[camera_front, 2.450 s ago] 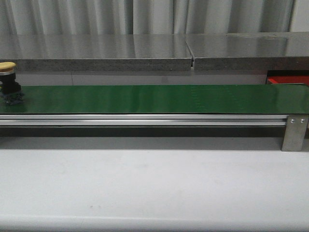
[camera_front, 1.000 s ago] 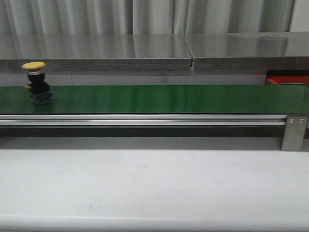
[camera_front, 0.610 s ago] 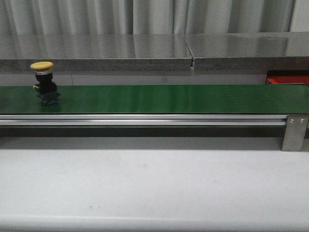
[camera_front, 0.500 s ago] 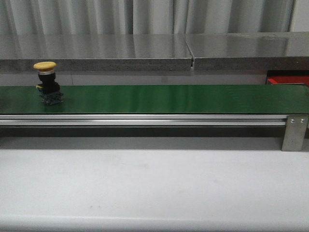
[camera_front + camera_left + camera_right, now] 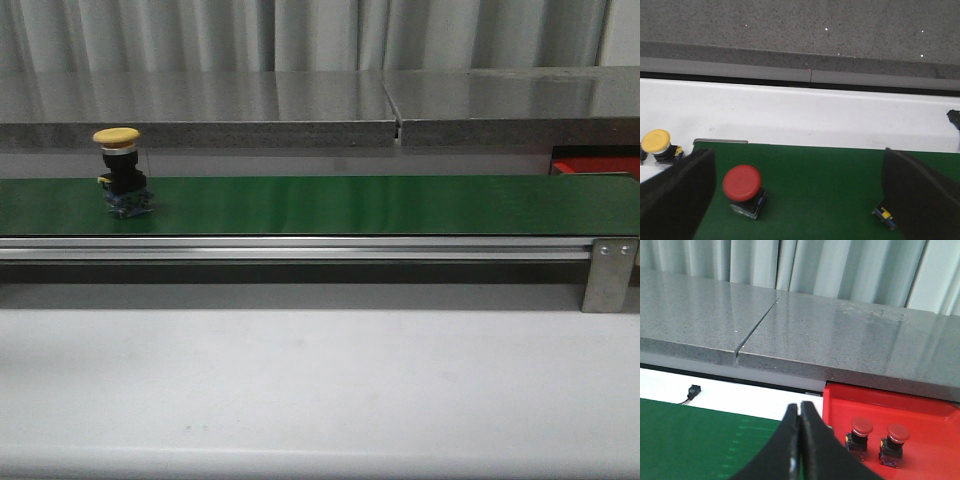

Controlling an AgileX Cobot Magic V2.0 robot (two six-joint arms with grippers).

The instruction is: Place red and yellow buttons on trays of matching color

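Note:
A yellow button (image 5: 120, 170) stands upright on the green belt (image 5: 350, 205), near its left end in the front view. No gripper shows in that view. In the left wrist view my left gripper (image 5: 799, 156) is open above the belt. A red button (image 5: 742, 183) sits on the belt just inside its left finger (image 5: 675, 200). The base of another button (image 5: 884, 216) peeks out by the right finger, its cap hidden. My right gripper (image 5: 800, 407) is shut and empty, beside the red tray (image 5: 935, 415), which holds two red buttons (image 5: 862, 428) (image 5: 898, 433). No yellow tray is in view.
Another yellow button (image 5: 657, 142) rests on the white surface off the belt's end. A grey stone ledge (image 5: 200, 110) runs behind the belt. A metal rail and bracket (image 5: 610, 272) edge the belt's front. A white table (image 5: 320, 390) lies in front. The red tray's corner (image 5: 595, 162) shows at far right.
The yellow button has ridden the belt to the right, from the frame's left edge to well inside it. Nothing else in the front view moved.

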